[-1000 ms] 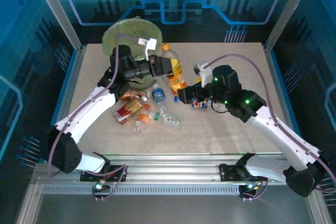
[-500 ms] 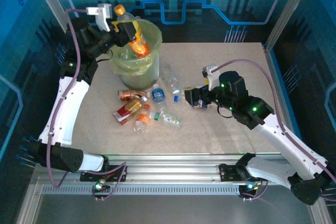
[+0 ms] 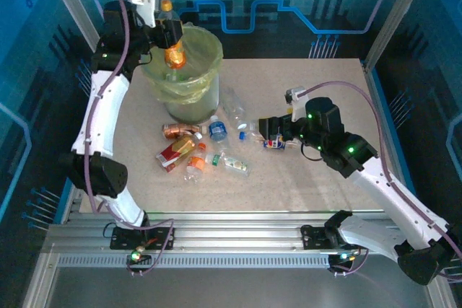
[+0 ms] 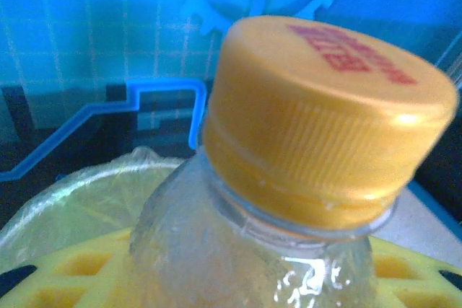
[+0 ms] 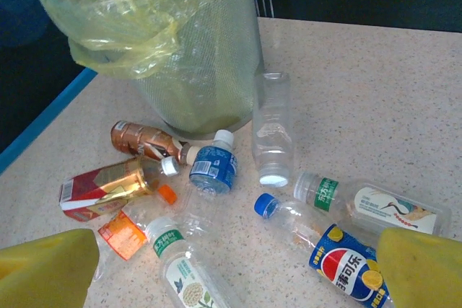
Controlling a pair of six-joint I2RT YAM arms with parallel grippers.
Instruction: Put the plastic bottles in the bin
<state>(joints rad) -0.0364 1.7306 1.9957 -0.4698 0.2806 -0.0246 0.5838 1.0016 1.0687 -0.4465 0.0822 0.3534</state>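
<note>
The orange-capped bottle [image 3: 174, 55] hangs cap-up over the mouth of the bin [image 3: 211, 54], its lower end dipping past the rim. The left gripper [image 3: 170, 32] is clamped around its upper body. In the left wrist view the orange cap [image 4: 317, 128] is very close to the lens, with the yellow-green bag [image 4: 65, 207] of the bin just behind and below it. I judge this bottle is one release away from being binned.

Most of the job remains. The rest of the plastic bottles [image 5: 213, 167] lie scattered on the table [image 3: 310, 192] in front of the bin, roughly nine by my count, some crushed, the nearest ones almost touching its base. I cannot tell whether anything already sits inside the bag.

My right gripper [image 3: 266, 133] hovers well above the right end of that scatter with its jaws spread wide and nothing held. From its wrist camera, the yellow fingertips [image 5: 43, 265] stand far apart at the bottom corners. The blue Pepsi-labelled bottle [image 5: 350, 268] lies just inside the right-hand fingertip, so I take it as the likeliest next pick.
</note>
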